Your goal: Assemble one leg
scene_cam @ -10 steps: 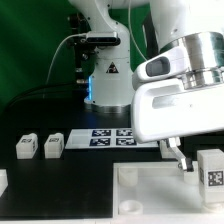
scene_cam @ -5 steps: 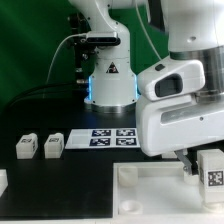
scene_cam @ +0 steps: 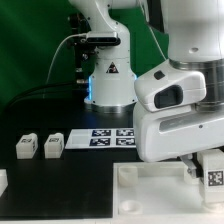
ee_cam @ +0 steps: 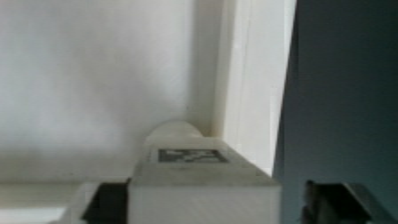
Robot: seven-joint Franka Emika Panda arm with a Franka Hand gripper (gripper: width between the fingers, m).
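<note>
Gripper point(ee_cam: 210, 205) — closing on leg point(ee_cam: 187, 170) | tag face showing | leg at white panel's point(scene_cam: 150, 192) edge

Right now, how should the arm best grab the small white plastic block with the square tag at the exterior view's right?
Probably from above, jaws closing on the two side faces of the small white plastic block. It stands upright with the tag facing front, and those flat opposite faces look parallel.
</note>
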